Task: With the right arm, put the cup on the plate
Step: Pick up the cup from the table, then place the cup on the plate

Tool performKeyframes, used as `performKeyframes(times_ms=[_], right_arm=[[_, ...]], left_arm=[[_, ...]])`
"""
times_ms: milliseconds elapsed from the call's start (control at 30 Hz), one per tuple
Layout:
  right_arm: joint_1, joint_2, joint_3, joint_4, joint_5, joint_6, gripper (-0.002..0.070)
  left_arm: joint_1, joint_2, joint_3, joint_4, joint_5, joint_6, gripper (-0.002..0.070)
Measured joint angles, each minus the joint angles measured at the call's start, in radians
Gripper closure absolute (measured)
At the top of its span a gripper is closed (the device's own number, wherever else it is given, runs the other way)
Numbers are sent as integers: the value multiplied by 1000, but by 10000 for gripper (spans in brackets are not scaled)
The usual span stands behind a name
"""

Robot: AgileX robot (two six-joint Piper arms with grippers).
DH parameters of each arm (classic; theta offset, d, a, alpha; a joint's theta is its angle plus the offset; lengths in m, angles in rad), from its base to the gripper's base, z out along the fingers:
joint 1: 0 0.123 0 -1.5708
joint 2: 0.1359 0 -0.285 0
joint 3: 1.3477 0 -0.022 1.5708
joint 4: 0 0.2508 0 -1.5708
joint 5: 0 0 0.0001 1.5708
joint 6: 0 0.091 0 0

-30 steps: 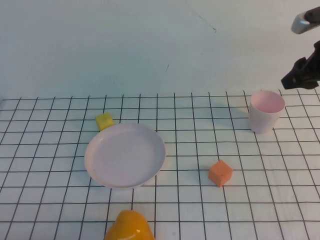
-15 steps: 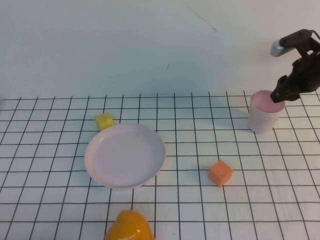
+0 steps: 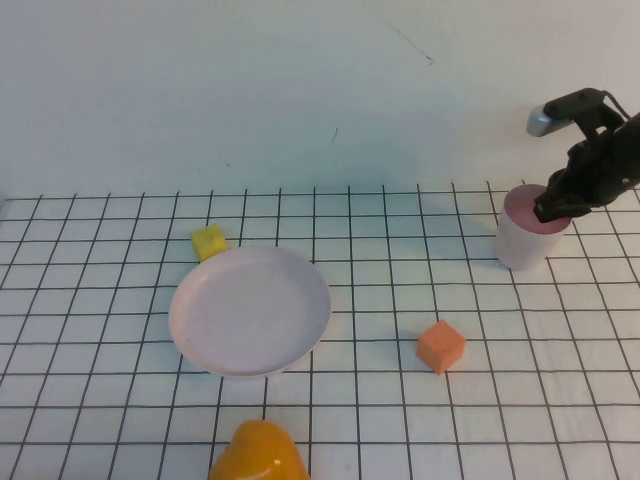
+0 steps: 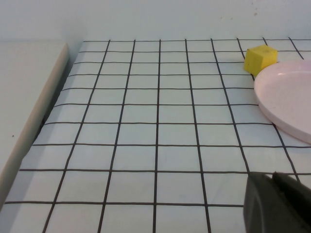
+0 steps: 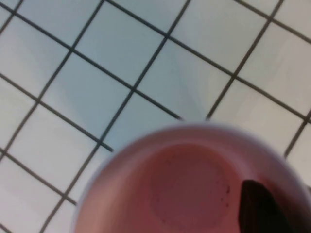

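I hold the right gripper over the cup, partly closed, one finger inside the rim. The cup stands upright, well apart from the plate. I should clamp the wall squarely before lifting. The left gripper is parked; I cannot tell its state.

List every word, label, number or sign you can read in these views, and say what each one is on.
None: no readable text, number or logo shows in any view.
The cup, plate, yellow cube, orange cube and the orange object at the near edge are all plain.
The mat carries only black grid lines.
The right gripper at the cup's rim and the left gripper over the mat show no markings.
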Motion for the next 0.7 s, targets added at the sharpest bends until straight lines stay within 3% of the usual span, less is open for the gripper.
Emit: performKeyframes(times_ms=[100,367,533,700], right_arm=[[0,0,-4,50,30,-36,632],[81,2,-156,120,178,-61,642],[265,2,-248,122,199,-61,642],[457,10,-258,119,85,-65,643]], left_arm=[[0,0,0,0,0,0,678],[0,0,0,0,0,0,678],[0,0,0,0,0,0,678],[0,0,0,0,0,0,678]])
